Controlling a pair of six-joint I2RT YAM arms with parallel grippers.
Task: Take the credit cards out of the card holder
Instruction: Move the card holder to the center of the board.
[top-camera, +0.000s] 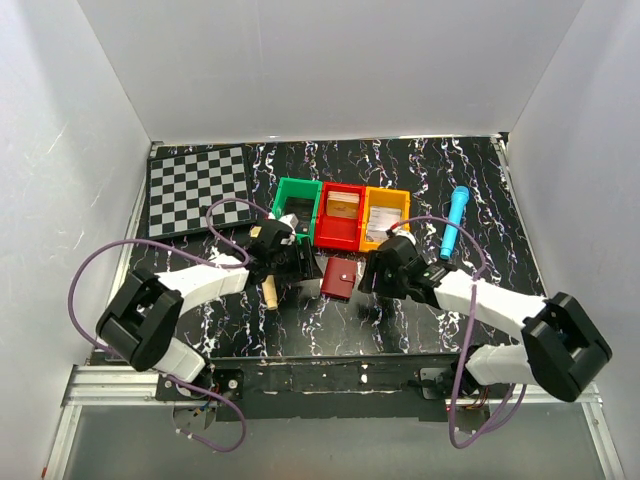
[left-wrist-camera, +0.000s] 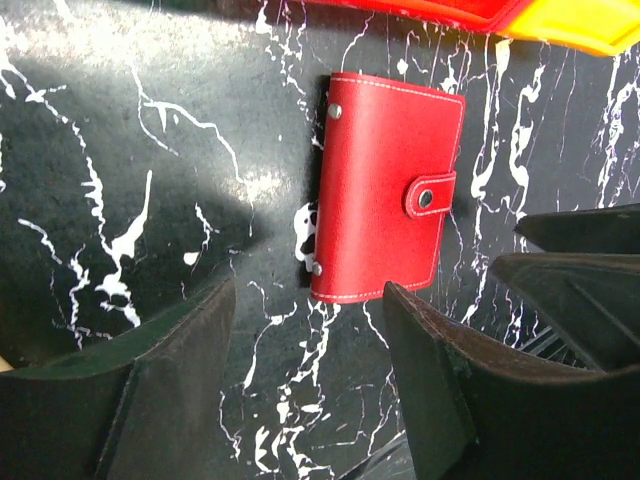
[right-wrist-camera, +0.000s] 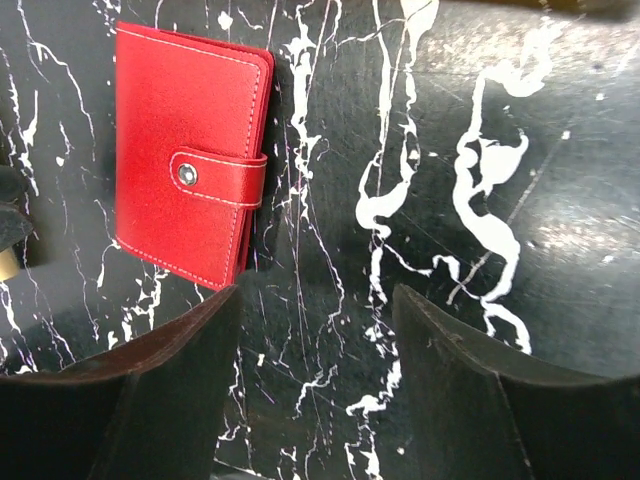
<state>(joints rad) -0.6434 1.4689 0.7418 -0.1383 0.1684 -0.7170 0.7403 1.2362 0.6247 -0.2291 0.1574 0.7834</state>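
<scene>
card holder (top-camera: 338, 278): snapped shut, flat mid-tabletop, just on the near-edge side of the red bin (top-camera: 338, 243) | left pincer (left-wrist-camera: 305, 340): spread, empty, beside it | right pincer (right-wrist-camera: 315, 340): spread, empty, opposite side

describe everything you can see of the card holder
The card holder is a small flat dark-red wallet, leather-like with pale stitching round its edges. It is closed: a snap tab wraps over one long edge, its metal stud fastened, and two small rivets sit near the opposite edge. It lies flat on the black marbled table, just on the near side of the red bin with a gap between. Nothing else touches it.
</scene>
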